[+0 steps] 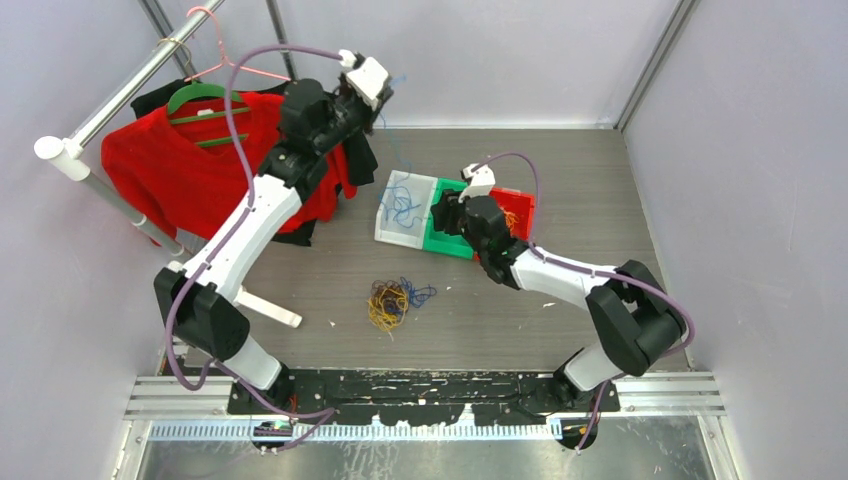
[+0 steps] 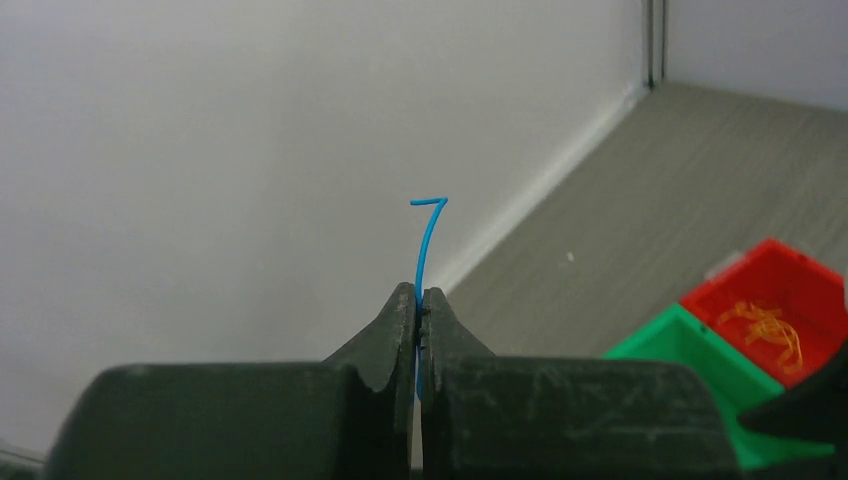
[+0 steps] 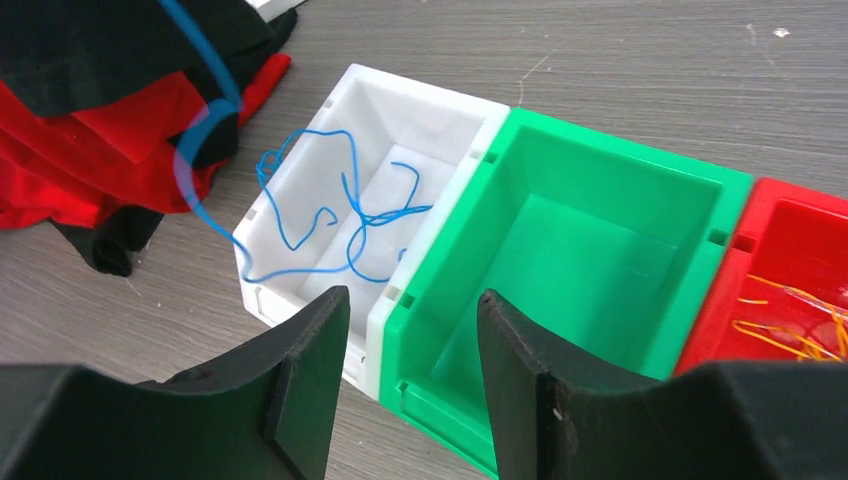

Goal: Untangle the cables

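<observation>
Left tool (image 2: 419,300): pinched shut on a single blue strand (image 2: 428,235). The strand's hooked end pokes out past the fingertips. The tool is raised off the desk (image 1: 560,170), up and to the far left of the white bin (image 3: 420,100), next to the red garment (image 1: 180,170) on its hanger.

In the right wrist view a blue strand runs down from the upper left, loops, and reaches the white bin's left outer corner. Can't tell whether it joins what's inside.

Right tool (image 3: 412,300): fingers half open, nothing between them. It hangs over the near edge where the white bin meets the green bin (image 3: 600,160).

Bins are in one row, touching: the green bin is directly right of the white bin, and the red bin (image 3: 800,230) is one further right.
- white bin: loose blue strands (image 3: 340,215), some draped over its inner step
- green bin: no strands seen in it
- red bin: yellow-orange strands (image 3: 790,325) on the floor of it

Clump of cables (image 1: 392,300): on the desk on the near side of the white bin, apart from it. It is mostly yellow-orange with dark strands mixed in, and blue loops trail off its right side. Neither tool is touching it.
</observation>
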